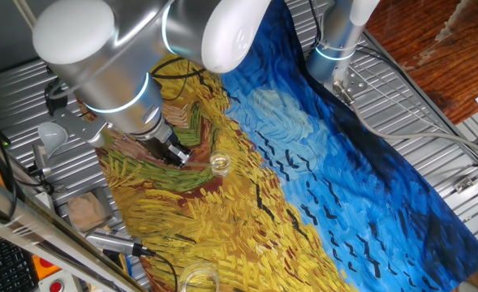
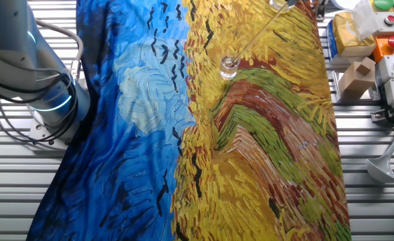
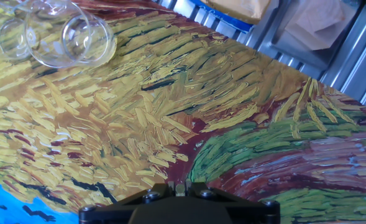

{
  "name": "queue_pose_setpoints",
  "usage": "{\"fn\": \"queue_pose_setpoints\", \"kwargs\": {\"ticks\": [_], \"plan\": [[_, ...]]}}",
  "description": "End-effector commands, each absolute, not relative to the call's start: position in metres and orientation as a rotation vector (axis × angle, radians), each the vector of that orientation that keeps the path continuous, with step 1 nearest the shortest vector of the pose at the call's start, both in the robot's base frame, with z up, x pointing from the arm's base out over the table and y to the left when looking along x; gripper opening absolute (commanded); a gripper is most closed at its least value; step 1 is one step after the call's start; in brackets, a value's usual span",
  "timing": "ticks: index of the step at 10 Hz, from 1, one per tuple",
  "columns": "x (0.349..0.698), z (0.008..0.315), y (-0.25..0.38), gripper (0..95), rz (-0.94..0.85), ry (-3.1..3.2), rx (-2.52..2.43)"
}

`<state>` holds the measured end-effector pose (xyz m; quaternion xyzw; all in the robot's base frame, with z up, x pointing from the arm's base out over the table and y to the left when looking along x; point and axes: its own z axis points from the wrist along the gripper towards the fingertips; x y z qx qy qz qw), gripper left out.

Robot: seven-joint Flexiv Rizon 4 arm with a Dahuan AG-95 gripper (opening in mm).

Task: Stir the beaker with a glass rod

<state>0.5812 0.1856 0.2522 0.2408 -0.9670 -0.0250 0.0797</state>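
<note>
The beaker (image 1: 219, 165) is a small clear glass standing upright on the yellow part of the painted cloth; it also shows in the other fixed view (image 2: 229, 66). The thin glass rod (image 2: 260, 32) slants down from the top edge, its lower end inside the beaker. My gripper (image 1: 176, 154) hangs just left of the beaker, tilted toward it. In the hand view the fingertips (image 3: 180, 186) are closed on a thin, pale rod end. The beaker itself is not in the hand view. The gripper is out of frame in the other fixed view.
A wider clear glass vessel (image 1: 198, 280) stands near the cloth's front edge and shows top left in the hand view (image 3: 77, 37). A grey ladle (image 2: 384, 167), a cardboard block (image 2: 357, 75) and a control box (image 2: 392, 41) lie off the cloth. A second arm's base (image 2: 49, 100) stands beside the blue part.
</note>
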Motion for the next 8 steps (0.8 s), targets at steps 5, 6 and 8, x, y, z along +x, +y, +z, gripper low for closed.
{"fn": "queue_pose_setpoints", "kwargs": {"ticks": [5, 6, 8], "plan": [[0.5765, 0.2537, 0.1814, 0.0, -0.092, -2.899, 0.688], [0.5772, 0.2529, 0.1826, 0.0, -0.096, -2.904, 0.685], [0.5791, 0.251, 0.1849, 0.0, -0.093, -2.911, 0.703]]}}
